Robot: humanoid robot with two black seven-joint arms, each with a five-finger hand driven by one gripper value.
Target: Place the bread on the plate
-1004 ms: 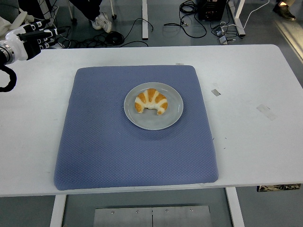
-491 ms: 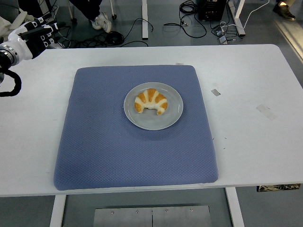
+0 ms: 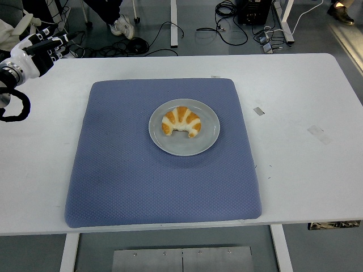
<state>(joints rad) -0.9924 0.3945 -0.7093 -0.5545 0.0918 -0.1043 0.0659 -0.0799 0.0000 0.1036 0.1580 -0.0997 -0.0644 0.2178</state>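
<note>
the bread (image 3: 181, 122) lies on the plate (image 3: 205, 141), my left robot hand (image 3: 38, 46) is loosely open and empty, so only a careless sweep back could disturb it.

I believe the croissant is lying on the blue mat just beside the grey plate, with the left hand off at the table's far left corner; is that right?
Not quite: the head view shows the croissant lying on the grey plate, not beside it. The plate sits on the blue mat, and the left hand is indeed at the table's far left corner.

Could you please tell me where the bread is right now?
In the head view the bread lies on the grey plate, near the middle of the blue mat, far from the left hand at the table's far left corner.
</note>
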